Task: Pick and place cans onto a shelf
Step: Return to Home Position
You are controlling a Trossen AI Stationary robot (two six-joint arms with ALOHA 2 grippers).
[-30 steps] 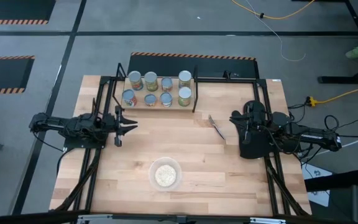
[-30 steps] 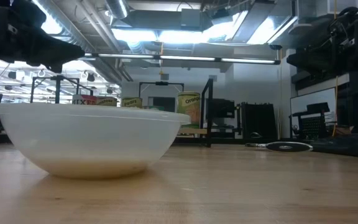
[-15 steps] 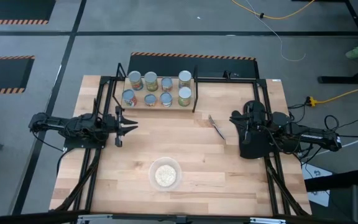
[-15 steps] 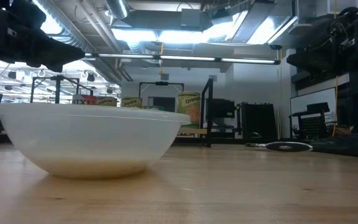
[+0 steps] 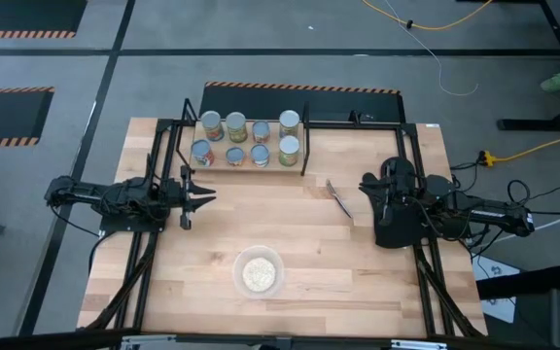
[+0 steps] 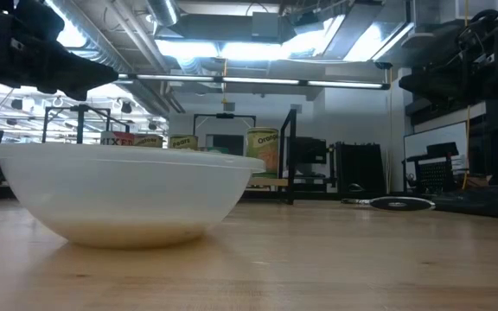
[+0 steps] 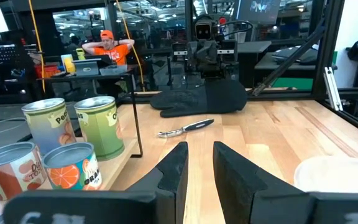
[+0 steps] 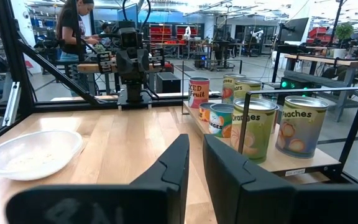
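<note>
The left gripper (image 7: pixel 201 146) hangs above the table near the front left end of the shelf (image 5: pixel 273 143), its fingers parted by a narrow gap and holding nothing. All 8 cans (image 5: pixel 235 124) stand upright on the shelf in 2 rows of 4, so the job looks done apart from parking the arms. The risk lies there: a swing toward the shelf could clip a black post or topple the front cans, which stand close to the board's edge. The bowl (image 5: pixel 260 272) of grain and the peeler (image 5: pixel 338 197) sit clear of both arms. The right gripper (image 8: pixel 196 138), all but closed and empty, sits over a dark mitt (image 5: pixel 394 228), which a low move might snag.
</note>
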